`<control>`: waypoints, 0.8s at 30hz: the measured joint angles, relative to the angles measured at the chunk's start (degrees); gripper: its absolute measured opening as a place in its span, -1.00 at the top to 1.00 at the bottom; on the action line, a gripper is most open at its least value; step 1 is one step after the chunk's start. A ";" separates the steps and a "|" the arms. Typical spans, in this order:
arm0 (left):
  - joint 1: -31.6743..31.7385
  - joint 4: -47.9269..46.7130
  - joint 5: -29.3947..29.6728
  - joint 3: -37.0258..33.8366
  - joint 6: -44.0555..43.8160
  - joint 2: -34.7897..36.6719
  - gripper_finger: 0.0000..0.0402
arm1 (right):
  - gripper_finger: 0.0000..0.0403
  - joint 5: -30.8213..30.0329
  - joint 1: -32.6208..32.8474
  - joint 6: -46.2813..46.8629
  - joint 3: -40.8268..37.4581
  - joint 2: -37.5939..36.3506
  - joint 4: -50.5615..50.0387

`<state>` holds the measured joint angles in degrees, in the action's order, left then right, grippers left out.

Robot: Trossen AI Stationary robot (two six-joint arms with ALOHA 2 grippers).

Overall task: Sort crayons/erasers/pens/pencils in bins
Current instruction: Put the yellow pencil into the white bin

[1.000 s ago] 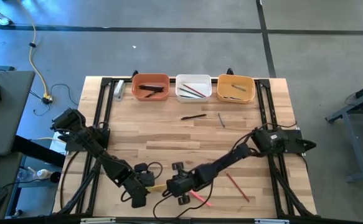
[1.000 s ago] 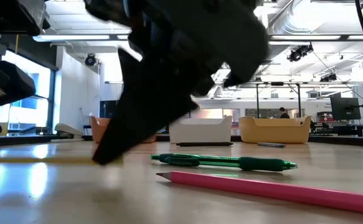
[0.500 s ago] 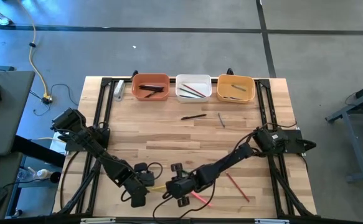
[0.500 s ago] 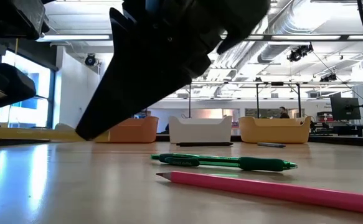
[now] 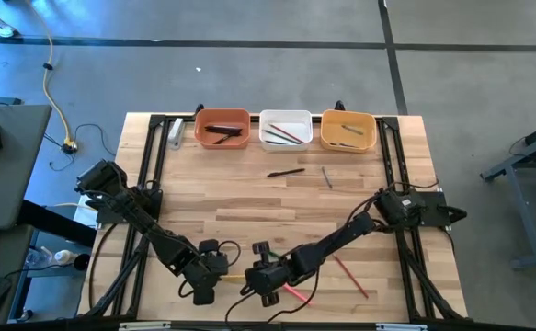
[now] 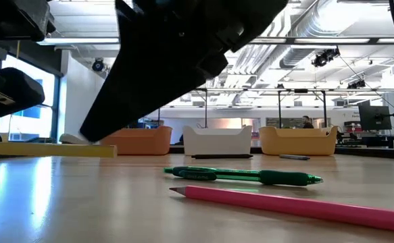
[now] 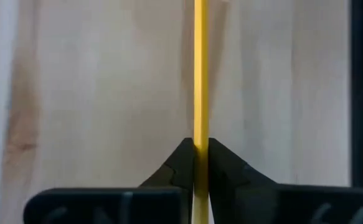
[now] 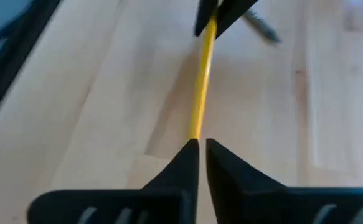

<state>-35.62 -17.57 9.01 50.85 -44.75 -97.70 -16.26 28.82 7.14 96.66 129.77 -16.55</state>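
Note:
A yellow pencil (image 5: 235, 274) hangs level just above the table near its front edge, between my two grippers. My left gripper (image 7: 200, 146) is shut on its left end. My right gripper (image 8: 200, 146) stands at the pencil's right end (image 8: 194, 132) with a narrow gap between its fingertips. At the far edge stand three bins: terracotta (image 5: 222, 129), white (image 5: 286, 129) and yellow-orange (image 5: 347, 131), each with a few sticks inside. A black pen (image 5: 286, 172) and a grey stick (image 5: 326, 176) lie in front of them. My left gripper pinches the yellow pencil (image 7: 200, 134) between its two fingers, close to the pencil's left end. The fingers come from the table's left and lie roughly along the pencil, which runs back between them. The pencil is level and clear of the table. My right gripper's fingertips (image 8: 187, 152) sit at the pencil's right end; I cannot tell whether they touch it.
A green pen (image 6: 244, 177) and a pink pencil (image 6: 298, 206) lie on the table just right of the grippers, and a red pencil (image 5: 350, 276) lies farther right. Black frame rails (image 5: 153, 175) run along both table sides. Bare wood lies in the table's middle.
My right gripper has raised the yellow pencil off the table and carried it a little toward the table's left edge, to my left gripper. The pencil now stands level and clear of the wood.

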 joint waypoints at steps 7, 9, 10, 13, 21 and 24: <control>2.11 -6.19 6.13 -0.02 -0.43 2.49 0.98 | 0.45 -8.68 2.87 -0.55 0.02 -7.34 -10.30; 3.86 -6.71 7.24 -0.02 0.79 4.07 0.98 | 0.40 -11.59 4.03 0.17 0.04 -10.08 -14.70; 4.83 -6.75 7.94 -0.02 1.70 4.93 0.98 | 0.41 -13.26 4.71 0.35 0.04 -11.16 -17.24; 8.67 -6.55 9.23 -0.02 5.35 7.27 0.99 | 0.56 -16.37 6.41 -0.22 -0.59 -12.77 -21.66; 23.03 0.81 11.94 -0.02 18.31 10.58 0.98 | 0.91 -15.01 7.18 -3.10 -23.13 -21.75 1.26; 30.27 5.86 10.03 0.00 24.12 10.61 0.98 | 0.92 -14.92 5.79 -5.32 -32.75 -27.45 12.75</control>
<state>-5.35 -11.71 19.04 50.85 -20.63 -87.09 -31.18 34.61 1.81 63.91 102.32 -3.79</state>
